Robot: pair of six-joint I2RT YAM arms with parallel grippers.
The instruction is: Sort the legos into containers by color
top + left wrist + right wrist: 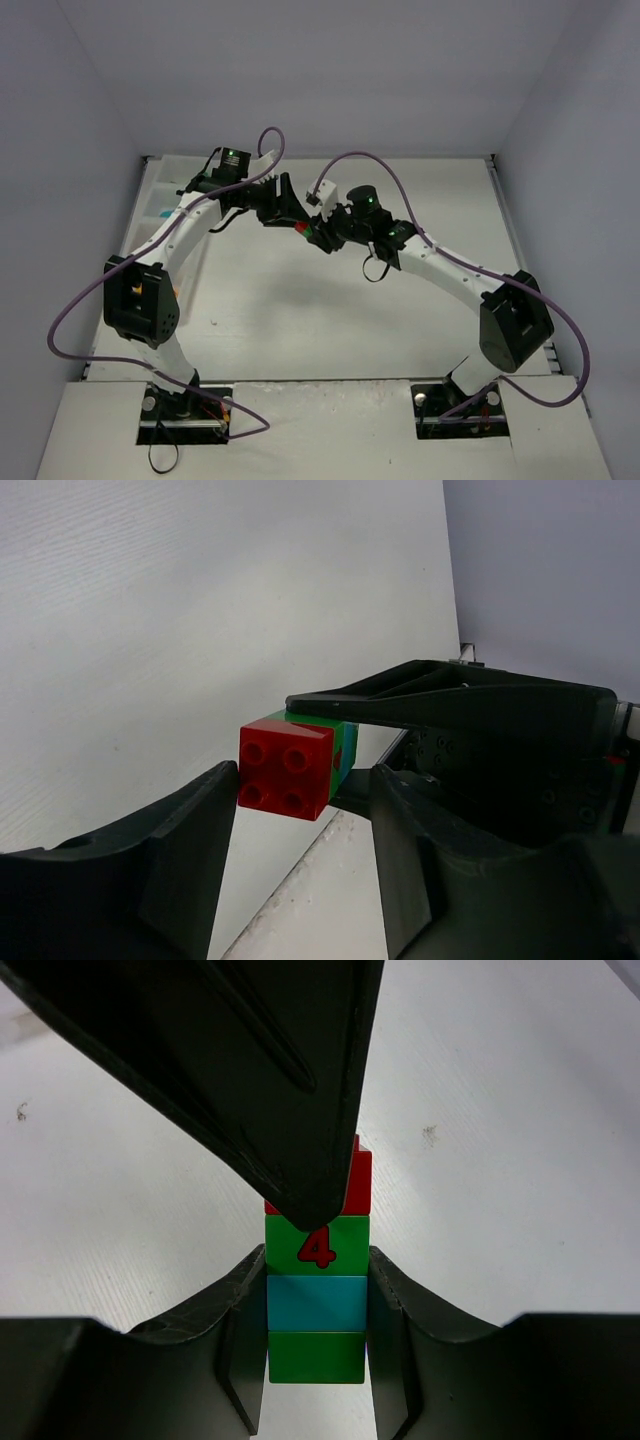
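A stack of legos [317,1358] in green, teal, green with a red "4" and red sits between the fingers of my right gripper [317,1260], which is shut on its teal and green bricks. The stack's red end brick [288,768] points at my left gripper [305,782]. Those jaws stand either side of the red brick, the left finger close against it and a gap showing at the right one. From above, the two grippers [288,212] [322,237] meet over mid-table with the clump [307,231] between them. The containers are a white tray [152,215] at the table's left edge.
The left arm's elbow [142,300] hangs over the tray's near part. Purple cables loop above both arms. Grey walls close the table on the left, right and back. Small coloured bits show in the tray [166,212].
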